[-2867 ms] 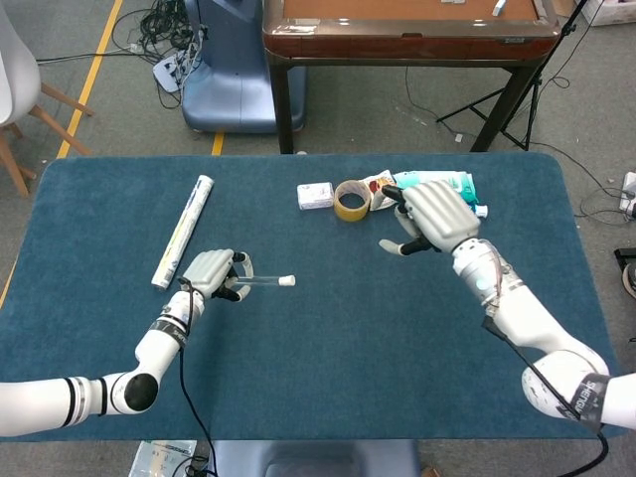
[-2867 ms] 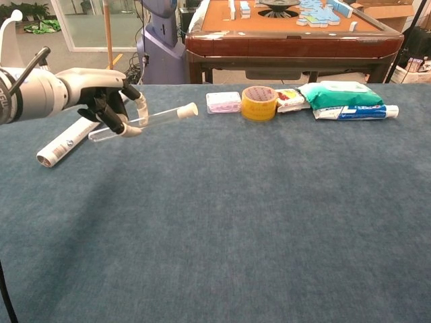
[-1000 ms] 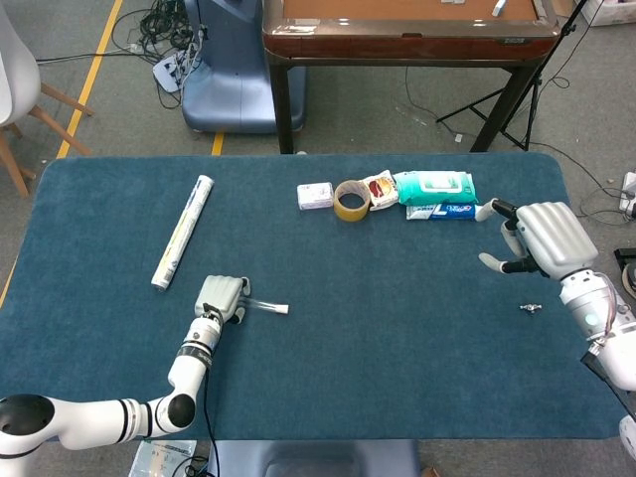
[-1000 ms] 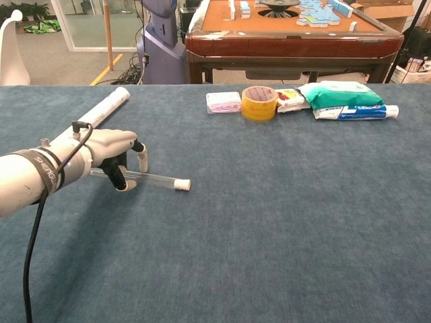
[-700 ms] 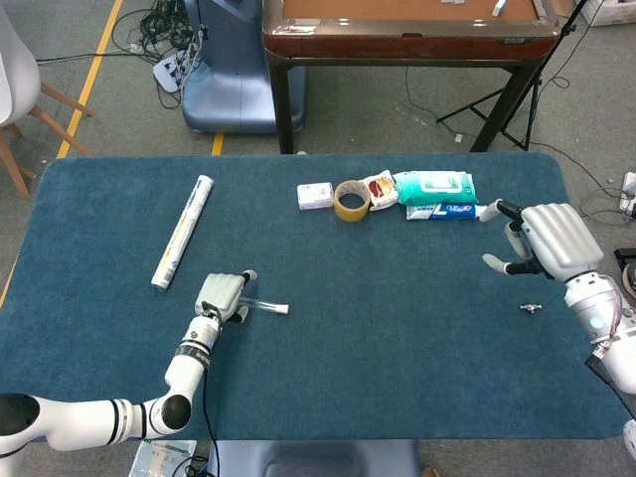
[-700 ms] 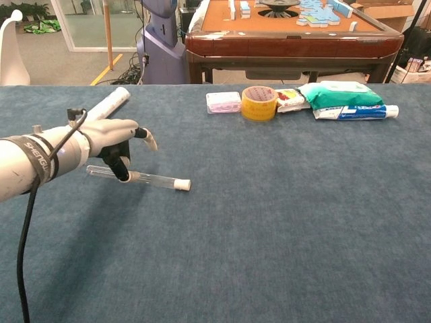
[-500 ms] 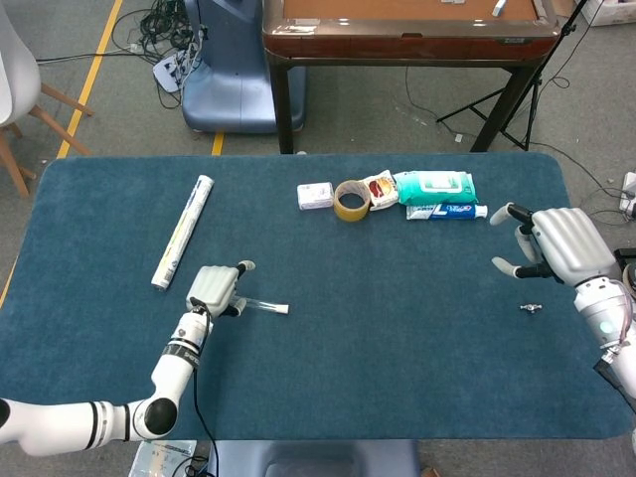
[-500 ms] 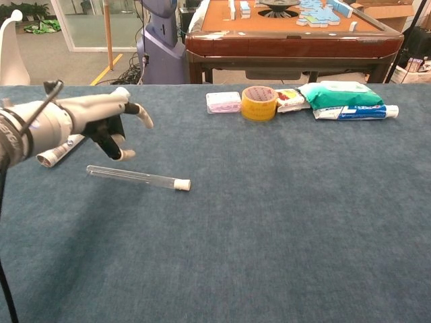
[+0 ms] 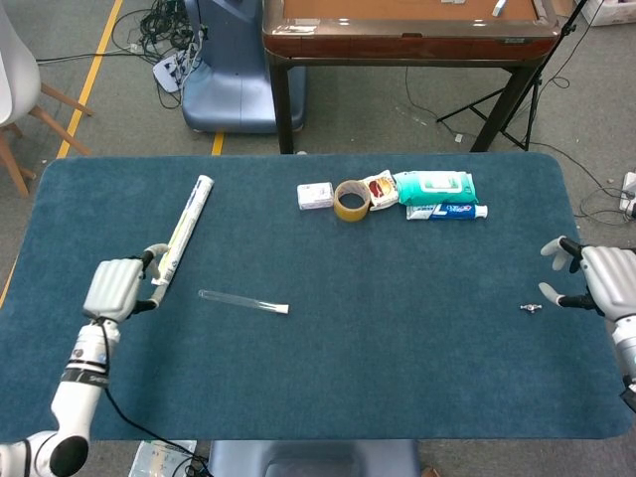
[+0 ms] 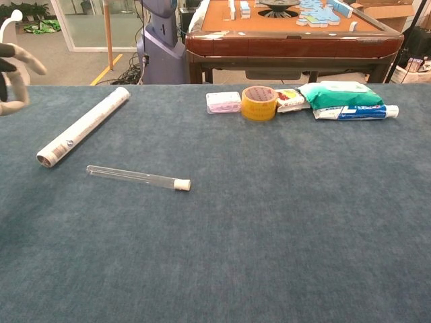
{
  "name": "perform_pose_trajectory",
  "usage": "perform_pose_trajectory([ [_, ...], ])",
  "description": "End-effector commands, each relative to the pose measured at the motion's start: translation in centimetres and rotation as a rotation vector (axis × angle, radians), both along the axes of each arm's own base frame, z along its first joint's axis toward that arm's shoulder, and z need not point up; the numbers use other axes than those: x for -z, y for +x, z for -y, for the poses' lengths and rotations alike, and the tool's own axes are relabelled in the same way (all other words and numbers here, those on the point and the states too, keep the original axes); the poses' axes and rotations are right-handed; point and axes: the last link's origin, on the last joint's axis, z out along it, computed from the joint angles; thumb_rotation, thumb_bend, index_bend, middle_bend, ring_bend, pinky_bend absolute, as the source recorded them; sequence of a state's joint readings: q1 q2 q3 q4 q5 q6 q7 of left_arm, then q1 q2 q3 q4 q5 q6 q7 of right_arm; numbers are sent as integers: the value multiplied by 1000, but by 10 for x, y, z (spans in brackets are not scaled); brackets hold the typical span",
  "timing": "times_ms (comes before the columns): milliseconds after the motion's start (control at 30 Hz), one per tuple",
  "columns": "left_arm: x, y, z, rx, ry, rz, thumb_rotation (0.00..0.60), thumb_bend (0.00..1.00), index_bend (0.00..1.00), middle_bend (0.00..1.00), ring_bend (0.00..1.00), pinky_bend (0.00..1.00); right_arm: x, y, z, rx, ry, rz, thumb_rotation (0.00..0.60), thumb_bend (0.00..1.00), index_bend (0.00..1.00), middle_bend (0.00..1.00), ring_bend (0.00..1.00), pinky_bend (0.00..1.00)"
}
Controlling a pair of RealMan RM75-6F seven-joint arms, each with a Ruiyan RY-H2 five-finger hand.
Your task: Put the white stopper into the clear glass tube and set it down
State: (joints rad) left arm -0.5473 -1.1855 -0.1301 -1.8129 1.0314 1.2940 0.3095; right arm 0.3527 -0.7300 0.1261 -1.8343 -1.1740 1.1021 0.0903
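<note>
Tube (image 9: 241, 301) flat on table, stopper (image 9: 282, 309) end pointing right; left hand (image 9: 117, 288), right hand (image 9: 594, 279) spread, empty.

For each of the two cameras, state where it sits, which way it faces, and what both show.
Head view: sits high, looks steeply down on the blue table; shows the left hand and right hand, both empty.
Chest view: sits low at the table's near edge, looks slantwise down across it toward the wooden table; only the left hand's fingers show at the left edge.
Shared: the stoppered glass tube, rolled tube, tape roll.
</note>
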Motion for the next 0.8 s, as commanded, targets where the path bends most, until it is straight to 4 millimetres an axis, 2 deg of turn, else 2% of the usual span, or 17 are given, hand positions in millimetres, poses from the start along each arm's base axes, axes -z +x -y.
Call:
perform_pose_trajectory([
  [33, -18, -27, 23, -32, 38, -1, 600, 354, 240, 411, 387, 496, 6, -19, -15, 16, -17, -10, 600, 271, 315, 391, 352, 501],
  [167, -30, -50, 47, -60, 73, -4, 600, 354, 240, 392, 364, 445, 11, -36, -30, 0, -47, -35, 600, 271, 253, 331, 289, 448],
  [333, -37, -66, 77, -64, 100, -18, 600, 354, 241, 390, 362, 426, 12, -50, -48, -20, -81, -44, 600, 271, 244, 311, 259, 430],
  [533, -41, -71, 106, -27, 158, -52, 600, 354, 259, 390, 362, 420, 12, -58, -65, -21, -84, -79, 600, 270, 243, 310, 251, 420],
  [800, -42, -75, 133, -46, 167, -45, 600, 354, 261, 390, 362, 416, 12, -62, -73, -36, -93, -42, 600, 270, 243, 310, 251, 420],
])
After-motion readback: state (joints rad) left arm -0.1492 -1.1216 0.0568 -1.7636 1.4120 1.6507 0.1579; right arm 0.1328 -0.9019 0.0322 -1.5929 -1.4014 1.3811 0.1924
